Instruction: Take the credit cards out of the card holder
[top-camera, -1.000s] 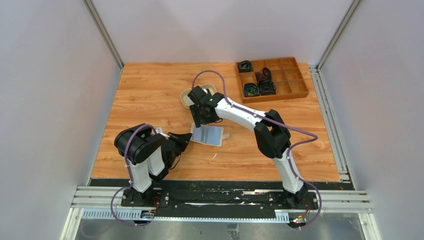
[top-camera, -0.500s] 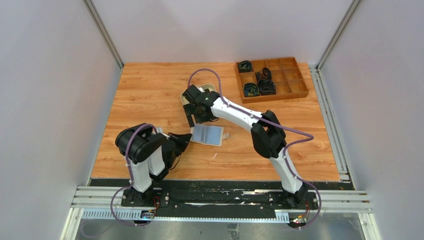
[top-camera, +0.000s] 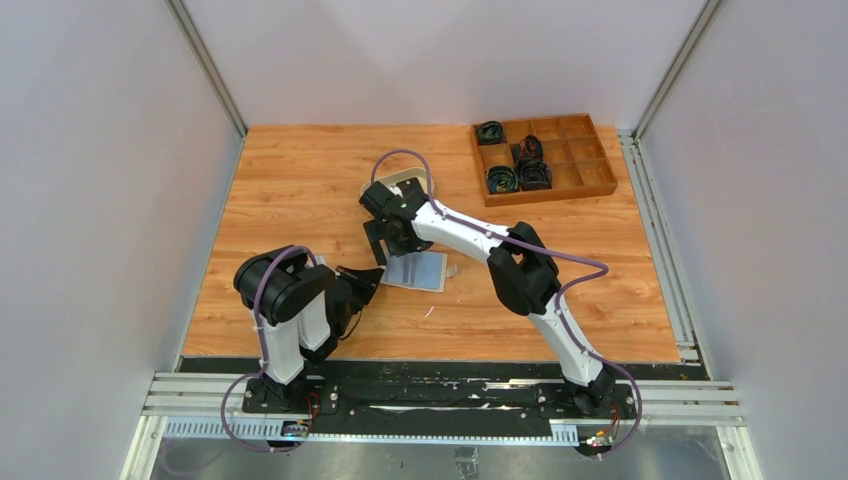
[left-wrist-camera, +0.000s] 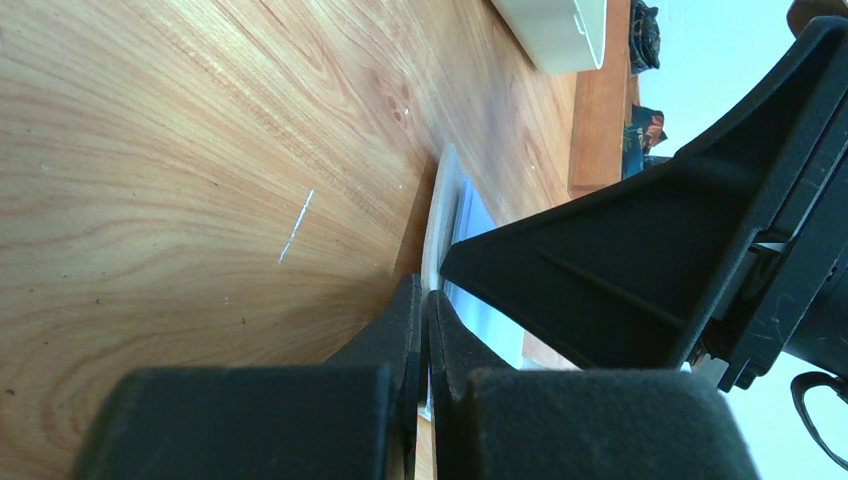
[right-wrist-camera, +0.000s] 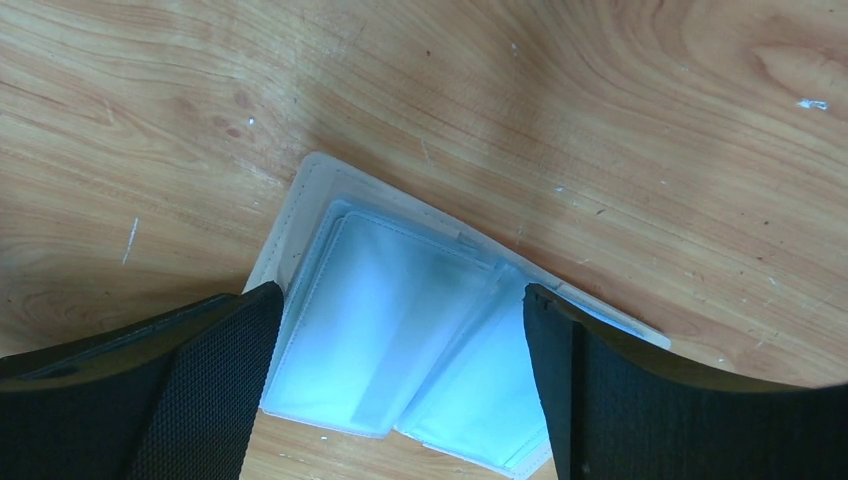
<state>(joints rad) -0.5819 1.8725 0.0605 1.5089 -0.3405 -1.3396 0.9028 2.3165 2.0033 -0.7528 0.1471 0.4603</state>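
The card holder (top-camera: 417, 270) lies open on the table, cream outside, with pale blue clear sleeves facing up. My left gripper (top-camera: 377, 274) is shut on its left edge, and the left wrist view shows the thin pale edge (left-wrist-camera: 440, 215) pinched between the jaws of that gripper (left-wrist-camera: 425, 297). My right gripper (top-camera: 382, 246) is open and hovers over the holder's left half. In the right wrist view the sleeves (right-wrist-camera: 400, 340) lie below and between the spread fingers of the right gripper (right-wrist-camera: 400, 300). No credit card shows plainly; the sleeves look pale and blurred.
An oval beige tray (top-camera: 404, 184) sits just behind the right gripper, partly hidden by the arm. A brown wooden compartment box (top-camera: 543, 160) with dark coiled items stands at the back right. Grey walls enclose the table on three sides.
My right gripper has come down a little over the holder's left half. The left gripper and the holder have not moved.
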